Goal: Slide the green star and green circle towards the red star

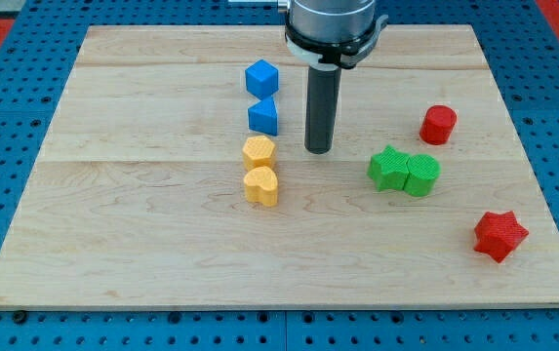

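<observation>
The green star (388,168) and the green circle (421,175) sit touching, side by side, right of the board's middle. The red star (499,235) lies near the board's lower right corner, down and right of the green pair. My tip (318,149) rests on the board left of the green star, a short gap apart, and right of the yellow blocks.
A red cylinder (438,125) stands above and right of the green pair. Two blue blocks (261,78) (264,116) and two yellow blocks (259,152) (261,185) form a column left of my tip. The wooden board (142,244) has edges all round.
</observation>
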